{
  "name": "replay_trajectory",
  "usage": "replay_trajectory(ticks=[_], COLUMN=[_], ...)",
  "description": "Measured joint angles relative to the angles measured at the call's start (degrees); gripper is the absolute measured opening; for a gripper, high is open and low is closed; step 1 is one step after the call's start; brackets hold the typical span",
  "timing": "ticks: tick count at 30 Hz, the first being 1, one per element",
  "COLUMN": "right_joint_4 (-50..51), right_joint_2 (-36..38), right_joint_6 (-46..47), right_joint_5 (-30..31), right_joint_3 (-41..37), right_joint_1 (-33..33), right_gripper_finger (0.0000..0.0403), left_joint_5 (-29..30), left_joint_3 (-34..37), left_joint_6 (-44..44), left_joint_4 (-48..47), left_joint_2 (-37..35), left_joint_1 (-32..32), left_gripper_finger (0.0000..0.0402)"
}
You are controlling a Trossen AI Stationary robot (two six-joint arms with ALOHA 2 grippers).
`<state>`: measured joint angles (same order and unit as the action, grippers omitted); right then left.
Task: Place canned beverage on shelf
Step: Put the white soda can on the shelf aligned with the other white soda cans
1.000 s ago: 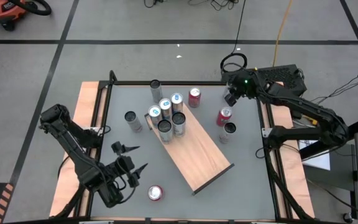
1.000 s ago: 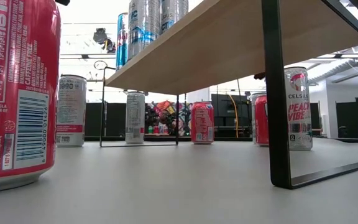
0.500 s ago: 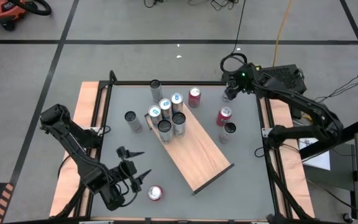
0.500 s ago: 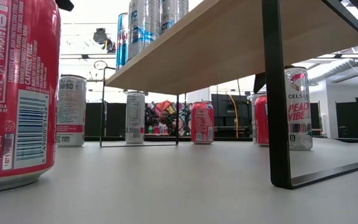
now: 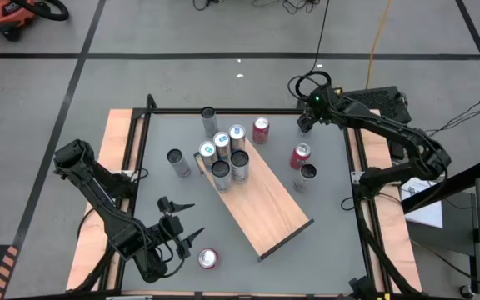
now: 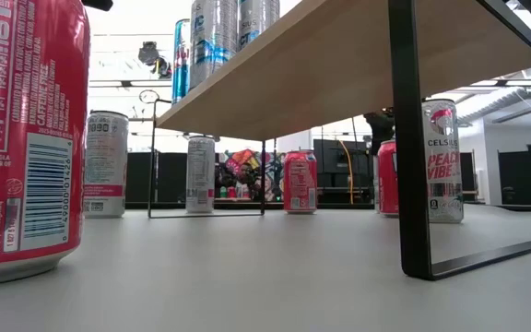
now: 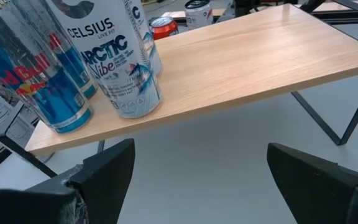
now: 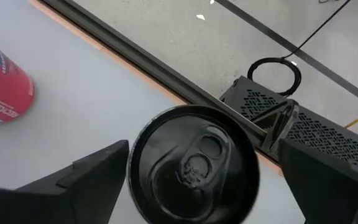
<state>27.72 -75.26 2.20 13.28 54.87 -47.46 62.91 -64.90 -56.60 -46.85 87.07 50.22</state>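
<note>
Your right gripper [image 8: 191, 180] hovers wide open over a black-topped can [image 8: 194, 165] at the table's far right corner, well apart from the shelf [image 5: 265, 208]. Judging by this, lower and close next. Left gripper [image 5: 182, 229] waits open.

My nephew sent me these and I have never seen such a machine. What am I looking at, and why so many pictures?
It is a robot with two dark arms at a grey table, each ending in a two-finger gripper. One picture looks straight down, one looks level across the tabletop, and two come from cameras on the wrists. On the table stands the shelf, a low wooden board on black legs, with five cans at one end. More cans stand around it, among them a red can near the left gripper, which is open and empty. The right gripper hovers open over a black-topped can at the far edge, holding nothing.
</note>
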Motion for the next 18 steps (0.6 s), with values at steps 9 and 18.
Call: replay_trajectory(ticks=[9, 18], right_joint_4=[0.6, 0.8], right_joint_2=[-0.3, -0.3], right_joint_6=[0.2, 1.4], right_joint_5=[0.0, 0.0], right_joint_3=[0.0, 0.0], right_joint_1=[0.0, 0.0], right_gripper_finger=[0.0376, 0.0283], left_joint_5=[0.9, 1.0], left_joint_3=[0.0, 0.0], left_joint_6=[0.0, 0.0], left_joint_4=[0.5, 1.5], left_joint_2=[0.0, 0.0], left_joint_1=[0.0, 0.0], left_gripper_finger=[0.0365, 0.0365])
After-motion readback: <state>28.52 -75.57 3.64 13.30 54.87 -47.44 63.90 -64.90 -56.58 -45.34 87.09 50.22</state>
